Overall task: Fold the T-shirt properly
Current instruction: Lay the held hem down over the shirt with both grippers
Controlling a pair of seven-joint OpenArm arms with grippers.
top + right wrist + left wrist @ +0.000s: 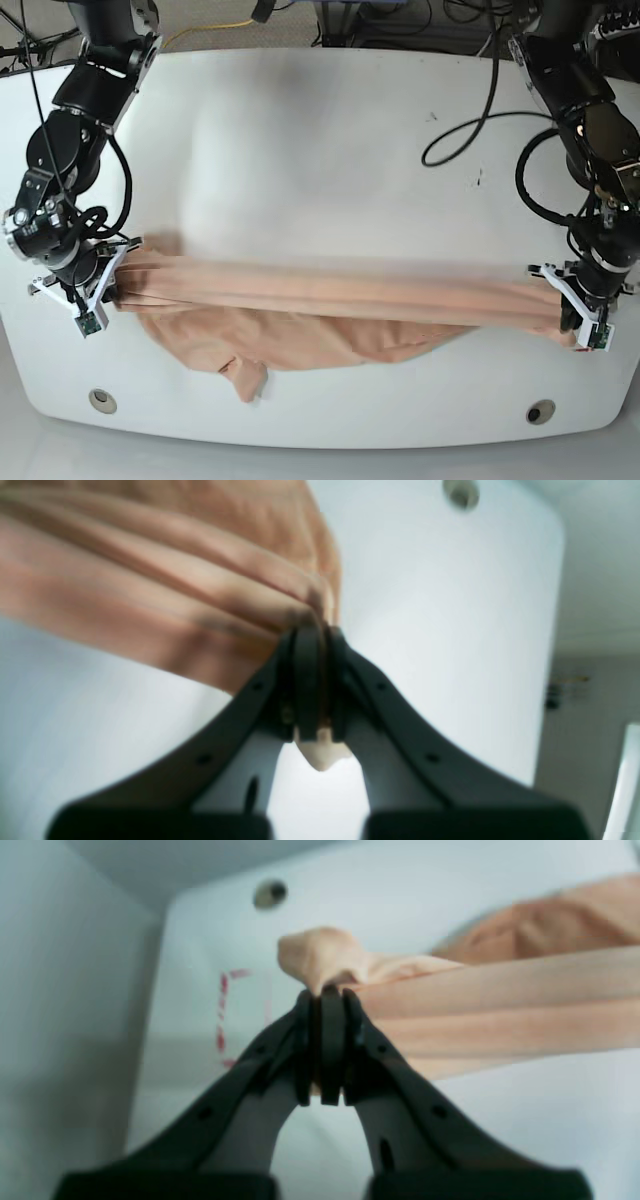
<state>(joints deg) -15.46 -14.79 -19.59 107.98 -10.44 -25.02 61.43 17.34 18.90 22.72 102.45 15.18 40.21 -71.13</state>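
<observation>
— Fingers first: how do they stand on the arm at the left of the base view?

— Clamped tight. That is the right gripper (112,283), and its black fingers (306,680) are pressed together on a bunched edge of the T-shirt (330,300). In the right wrist view the peach cloth fans out from the fingertips in deep pleats toward the upper left, and a small pale tip of fabric pokes out below the pinch.

— And the cloth between the two arms?

— It is stretched across the front half of the white table (320,130) as a long, narrow, pleated band, nearly level from one gripper to the other. Below that band, toward the left and middle, a looser part of the shirt lies rumpled on the table, with one small flap pointing at the near edge.

— Moving right, what about the other arm?

— The left gripper (572,318) is also closed on the T-shirt. In the left wrist view its fingers (331,1040) meet with no gap, and a knot of peach fabric bulges just above the tips, while the band runs off to the right.

— Anything else on the table?

— A round metal fitting (101,400) sits near the front left corner, and another round fitting (540,412) near the front right. Red dashed marks (222,1015) show on the table surface in the left wrist view, left of the gripper.
</observation>
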